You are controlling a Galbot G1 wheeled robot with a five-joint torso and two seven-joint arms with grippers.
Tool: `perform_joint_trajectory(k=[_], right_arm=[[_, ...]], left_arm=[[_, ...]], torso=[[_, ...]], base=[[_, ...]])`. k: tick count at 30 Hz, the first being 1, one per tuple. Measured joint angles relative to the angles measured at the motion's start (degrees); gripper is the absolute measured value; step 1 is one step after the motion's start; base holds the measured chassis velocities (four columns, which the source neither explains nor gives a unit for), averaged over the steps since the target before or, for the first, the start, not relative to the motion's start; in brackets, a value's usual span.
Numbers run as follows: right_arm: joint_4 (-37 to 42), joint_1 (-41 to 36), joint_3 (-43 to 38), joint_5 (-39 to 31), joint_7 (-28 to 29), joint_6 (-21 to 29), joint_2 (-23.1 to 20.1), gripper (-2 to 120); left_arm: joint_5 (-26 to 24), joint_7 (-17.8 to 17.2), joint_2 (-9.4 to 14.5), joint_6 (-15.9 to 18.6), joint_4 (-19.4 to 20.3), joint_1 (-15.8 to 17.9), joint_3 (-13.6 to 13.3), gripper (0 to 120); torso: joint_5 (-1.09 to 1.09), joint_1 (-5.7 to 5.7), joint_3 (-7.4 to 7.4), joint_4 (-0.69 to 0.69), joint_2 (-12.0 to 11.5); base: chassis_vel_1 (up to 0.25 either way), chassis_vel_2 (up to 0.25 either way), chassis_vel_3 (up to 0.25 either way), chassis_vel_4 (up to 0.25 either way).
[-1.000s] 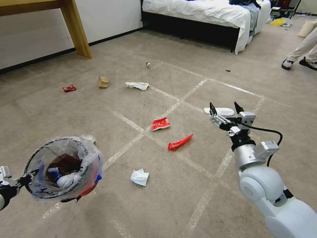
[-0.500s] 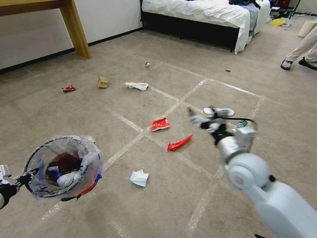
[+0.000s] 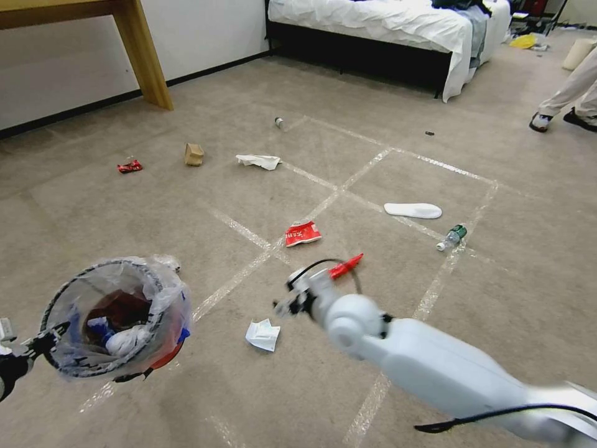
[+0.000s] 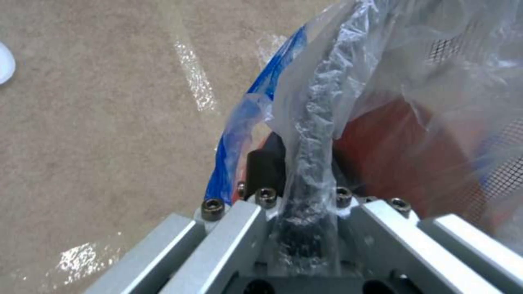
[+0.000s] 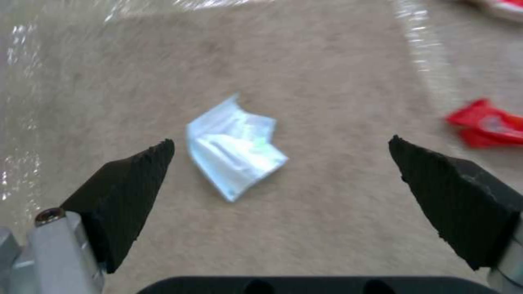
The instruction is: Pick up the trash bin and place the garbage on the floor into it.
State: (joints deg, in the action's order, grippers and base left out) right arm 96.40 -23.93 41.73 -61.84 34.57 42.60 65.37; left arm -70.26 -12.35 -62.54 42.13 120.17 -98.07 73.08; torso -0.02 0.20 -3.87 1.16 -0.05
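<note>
The trash bin [image 3: 115, 314], mesh-sided and lined with a clear, blue-printed bag, hangs above the floor [image 3: 186, 205] at lower left. My left gripper [image 3: 43, 341] is shut on its rim [image 4: 310, 134]. My right gripper [image 3: 288, 305] hovers low and open over a crumpled white tissue [image 3: 262, 334]. In the right wrist view the tissue [image 5: 234, 153] lies between the spread fingertips [image 5: 147, 167], apart from both. More garbage is scattered around: two red wrappers [image 3: 303, 233] [image 3: 346, 266], another tissue [image 3: 259, 161], a tan packet [image 3: 194, 154], a crumpled red wrapper [image 3: 130, 166] and two bottles [image 3: 451, 237] [image 3: 279, 122].
A flat white oval piece [image 3: 413, 210] lies on the carpet at mid right. A wooden table leg [image 3: 146, 59] stands at the back left and a bed [image 3: 385, 28] at the back. Pale tape lines [image 3: 249, 231] cross the carpet.
My right arm has swung from the right side leftward and down, ending over the near tissue and uncovering the green-labelled bottle. The bin and left gripper have hardly moved.
</note>
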Motion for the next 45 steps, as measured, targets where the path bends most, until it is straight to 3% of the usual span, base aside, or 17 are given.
perform_joint_trajectory(k=[5, 14, 37, 41, 45], right_arm=[[-8.48, 1.87, 5.26, 1.42, -0.8, 0.22, 6.04, 100], [-18.41, 3.03, 9.73, 5.83, -3.65, -0.05, 10.81, 100], [-30.53, 1.52, 13.41, 11.58, -6.11, -0.76, 15.73, 100], [-33.71, 0.46, 13.4, 13.49, -6.91, -3.05, 17.18, 100], [-36.34, -0.46, 13.46, 15.12, -7.95, -6.39, 18.8, 93]], left_arm=[[0.38, 0.46, -1.02, 0.0, 0.32, -1.05, 1.01, 1], [0.97, 0.81, -2.47, 0.0, 0.92, -1.76, 1.24, 1], [1.14, 2.34, -2.92, 0.0, 1.67, -3.64, 2.06, 1], [1.16, 2.8, -2.9, 0.0, 1.67, -3.88, 2.07, 1], [1.48, 3.63, -2.97, 0.0, 1.54, -4.1, 2.06, 1]], torso=[[-0.01, 0.0, 0.0, 0.0, 0.0], [0.0, 0.0, 0.0, 0.01, 0.0], [0.01, -0.01, 0.0, 0.01, 0.0], [0.01, -0.01, 0.0, 0.01, 0.0], [0.01, -0.01, 0.0, 0.01, 0.0]], base=[[0.0, 0.0, 0.0, 0.0], [0.0, 0.0, 0.0, 0.0], [0.0, 0.0, 0.0, 0.0], [0.0, 0.0, 0.0, 0.0], [0.0, 0.0, 0.0, 0.0]])
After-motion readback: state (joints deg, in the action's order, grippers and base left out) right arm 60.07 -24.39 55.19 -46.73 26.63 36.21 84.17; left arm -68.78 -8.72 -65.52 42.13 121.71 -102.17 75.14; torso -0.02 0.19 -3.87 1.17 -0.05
